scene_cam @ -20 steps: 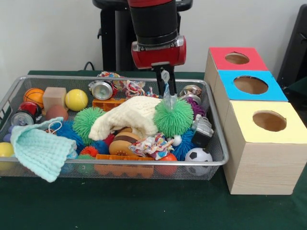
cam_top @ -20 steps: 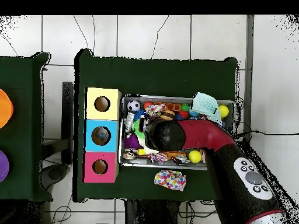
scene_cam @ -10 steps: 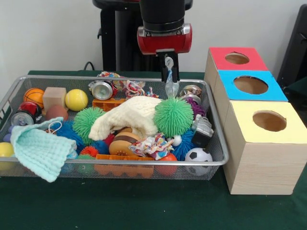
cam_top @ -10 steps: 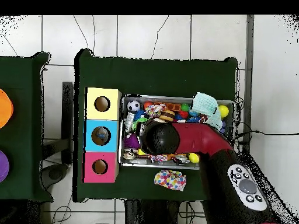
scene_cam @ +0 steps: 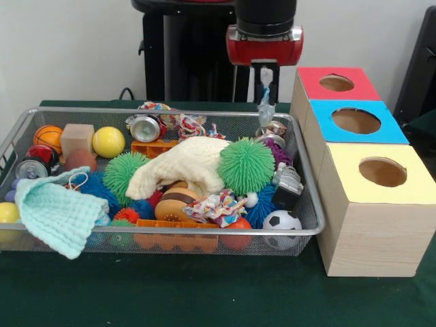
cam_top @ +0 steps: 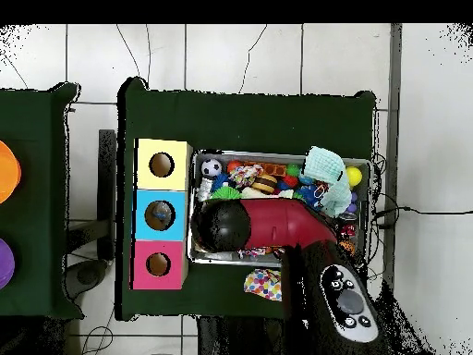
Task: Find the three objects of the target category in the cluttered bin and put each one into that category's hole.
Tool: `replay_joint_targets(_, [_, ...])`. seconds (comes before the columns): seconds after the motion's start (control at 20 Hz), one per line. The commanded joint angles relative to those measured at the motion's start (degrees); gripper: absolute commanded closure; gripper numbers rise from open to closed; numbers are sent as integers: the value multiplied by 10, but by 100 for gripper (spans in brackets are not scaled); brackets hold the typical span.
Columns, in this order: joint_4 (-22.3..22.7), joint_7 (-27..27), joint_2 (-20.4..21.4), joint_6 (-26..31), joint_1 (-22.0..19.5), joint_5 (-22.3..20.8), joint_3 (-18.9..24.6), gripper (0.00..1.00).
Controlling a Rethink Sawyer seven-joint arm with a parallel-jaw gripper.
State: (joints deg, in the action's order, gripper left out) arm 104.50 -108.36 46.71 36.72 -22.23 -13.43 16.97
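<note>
Tool (scene_cam: 265, 70) first: we see it pinched on the top of a clear, blue-streaked plastic bottle (scene_cam: 264, 102), which hangs straight down above the wire bin's (scene_cam: 310, 228) back right corner, just beside the red-topped box (scene_cam: 334, 83). We judge it is held high so the dangling end clears the bin rim and the box edge on the way to a hole.

Three boxes stand in a row beside the bin, each with one round hole: red, blue (scene_cam: 355, 120) and yellow (scene_cam: 381, 172). We cannot tell from here which hole this category belongs to.

In the bin we count two green spiky balls (scene_cam: 246, 165), one cream knitted cloth (scene_cam: 184, 165) draped between them, one mint cloth (scene_cam: 54, 212) hanging over the front rim, one small soccer ball (scene_cam: 281, 221), two yellow balls (scene_cam: 108, 142) and one little basketball (scene_cam: 48, 135). Knotted rope toys (scene_cam: 193, 126) lie toward the back, and we judge the search is not finished.

From overhead, the arm (cam_top: 277, 223) covers much of the bin, and a polka-dot cloth (cam_top: 269, 285) lies outside it on the green counter (cam_top: 249, 116).
</note>
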Motion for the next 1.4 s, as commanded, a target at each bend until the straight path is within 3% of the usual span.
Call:
replay_joint_targets(0.05, [-16, -206, -2, 63, 72, 58, -74, 100])
replay_joint_targets(0.5, [7, -270, -14, 8, 162, 118, -128, 100])
replay_joint_targets(0.9, [31, -262, -20, -35, 169, 138, -137, 100])
replay_joint_targets(1.4, [29, -255, -38, -61, 180, 161, -139, 100])
